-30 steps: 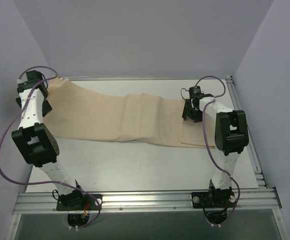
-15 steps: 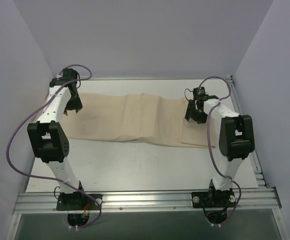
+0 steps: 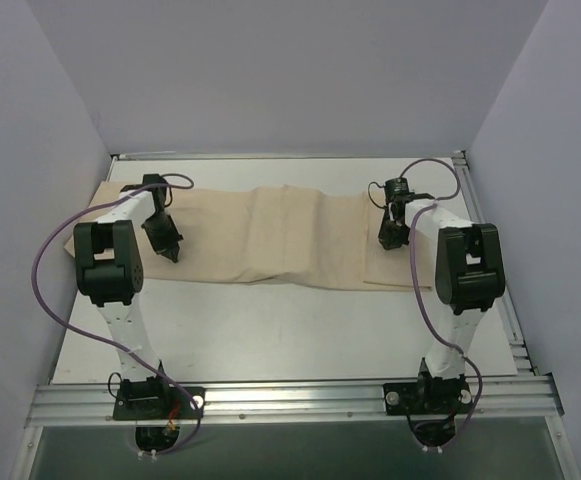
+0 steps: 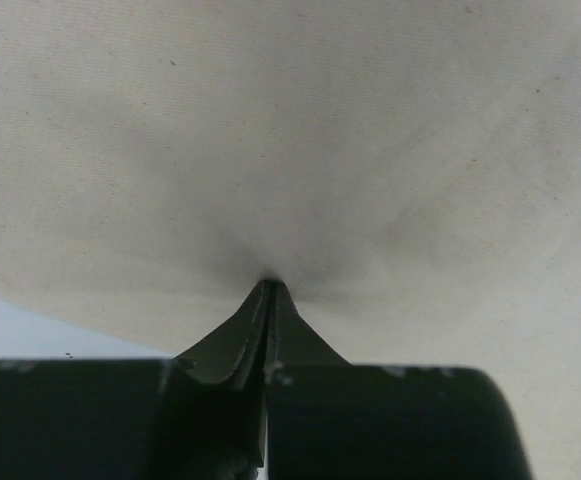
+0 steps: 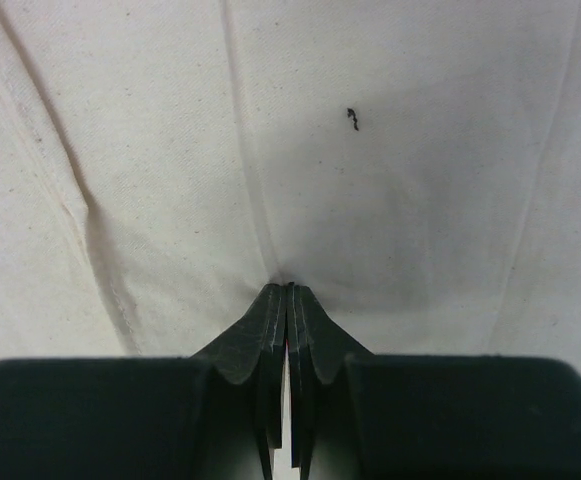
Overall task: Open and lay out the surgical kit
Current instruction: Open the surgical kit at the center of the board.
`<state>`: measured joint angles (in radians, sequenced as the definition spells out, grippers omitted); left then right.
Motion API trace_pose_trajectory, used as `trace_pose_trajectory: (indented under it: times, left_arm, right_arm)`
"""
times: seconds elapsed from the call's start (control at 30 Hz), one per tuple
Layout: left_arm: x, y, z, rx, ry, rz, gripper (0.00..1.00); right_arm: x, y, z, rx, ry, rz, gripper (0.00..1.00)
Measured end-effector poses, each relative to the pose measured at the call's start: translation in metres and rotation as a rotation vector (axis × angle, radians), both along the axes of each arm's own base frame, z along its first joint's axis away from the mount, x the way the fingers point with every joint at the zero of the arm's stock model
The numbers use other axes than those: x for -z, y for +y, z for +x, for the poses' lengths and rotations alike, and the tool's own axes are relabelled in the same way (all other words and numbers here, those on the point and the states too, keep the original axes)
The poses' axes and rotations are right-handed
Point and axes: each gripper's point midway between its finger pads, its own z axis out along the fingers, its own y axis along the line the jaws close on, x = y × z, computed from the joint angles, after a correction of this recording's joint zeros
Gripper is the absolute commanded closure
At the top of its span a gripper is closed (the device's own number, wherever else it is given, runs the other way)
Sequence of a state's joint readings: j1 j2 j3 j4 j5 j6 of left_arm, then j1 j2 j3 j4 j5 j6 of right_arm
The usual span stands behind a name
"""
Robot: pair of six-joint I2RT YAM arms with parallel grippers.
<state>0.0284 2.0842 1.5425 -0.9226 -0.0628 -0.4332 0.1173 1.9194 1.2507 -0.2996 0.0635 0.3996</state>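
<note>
Swung in from the far-left corner, our left claw (image 3: 165, 247) now rests on the beige cloth wrap (image 3: 280, 235), which spans the far half of the counter (image 3: 270, 330). Left and right claw (image 3: 390, 236) are both pressed together, tips on the fabric. We judge the wrap light and limp, so pinch it at a free edge.

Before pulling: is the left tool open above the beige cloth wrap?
No, the left tool is shut, its tips pinching a pucker of the beige cloth wrap.

One beige cloth wrap (image 3: 270, 235), two robot arms (image 3: 110, 262) (image 3: 467, 265), one table (image 3: 270, 335).
</note>
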Motion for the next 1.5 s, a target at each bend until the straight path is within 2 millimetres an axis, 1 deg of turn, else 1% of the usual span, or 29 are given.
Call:
trace_pose_trajectory:
  times: [0.1, 0.2, 0.33, 0.4, 0.43, 0.47, 0.5, 0.57, 0.7, 0.8, 0.97, 1.03, 1.17, 1.33, 1.5]
  left_arm:
    - [0.001, -0.003, -0.003, -0.035, -0.020, -0.038, 0.98]
    - [0.002, -0.010, -0.008, -0.060, -0.032, -0.079, 0.98]
    - [0.002, -0.016, -0.013, -0.076, -0.048, -0.113, 0.98]
    - [0.001, -0.018, -0.014, -0.078, -0.051, -0.120, 0.98]
    - [0.001, -0.017, -0.014, -0.078, -0.050, -0.120, 0.98]
    - [0.000, -0.017, -0.014, -0.077, -0.050, -0.119, 0.96]
    - [0.000, -0.016, -0.015, -0.075, -0.047, -0.119, 0.94]
    - [-0.002, -0.014, -0.014, -0.062, -0.037, -0.112, 0.91]
    - [-0.006, -0.007, -0.007, -0.040, -0.039, -0.078, 0.88]
    - [-0.011, -0.005, -0.002, -0.028, -0.056, -0.067, 0.87]
    - [-0.012, -0.004, -0.002, -0.013, -0.056, -0.066, 0.87]
    - [-0.012, -0.005, -0.001, -0.010, -0.057, -0.072, 0.87]
    - [-0.012, -0.008, -0.001, -0.007, -0.058, -0.084, 0.87]
    - [-0.012, -0.009, -0.001, -0.005, -0.058, -0.093, 0.87]
    - [-0.011, -0.010, -0.001, -0.002, -0.062, -0.095, 0.87]
  right_arm:
    - [0.000, -0.002, 0.013, 0.000, -0.008, -0.006, 1.00]
    - [0.000, -0.005, 0.030, -0.001, -0.027, -0.016, 1.00]
    - [-0.002, -0.009, 0.042, -0.014, -0.042, -0.029, 1.00]
    - [-0.002, -0.010, 0.044, -0.024, -0.042, -0.039, 0.86]
    - [-0.003, -0.010, 0.044, -0.027, -0.040, -0.042, 0.77]
    - [-0.003, -0.011, 0.044, -0.030, -0.038, -0.046, 0.62]
    - [-0.004, -0.011, 0.043, -0.031, -0.036, -0.052, 0.53]
    - [-0.007, -0.012, 0.040, -0.046, -0.032, -0.060, 0.45]
    - [-0.023, -0.007, 0.030, -0.083, -0.035, -0.068, 0.44]
    - [-0.036, 0.009, 0.028, -0.135, -0.062, -0.072, 0.46]
    - [-0.038, 0.043, 0.023, -0.219, -0.066, -0.071, 0.47]
    - [-0.038, 0.052, 0.021, -0.240, -0.068, -0.069, 0.47]
    - [-0.029, 0.053, 0.020, -0.240, -0.049, -0.074, 0.49]
    - [-0.005, 0.046, 0.018, -0.226, 0.007, -0.116, 0.51]
    - [-0.005, 0.045, 0.024, -0.220, -0.002, -0.145, 0.54]
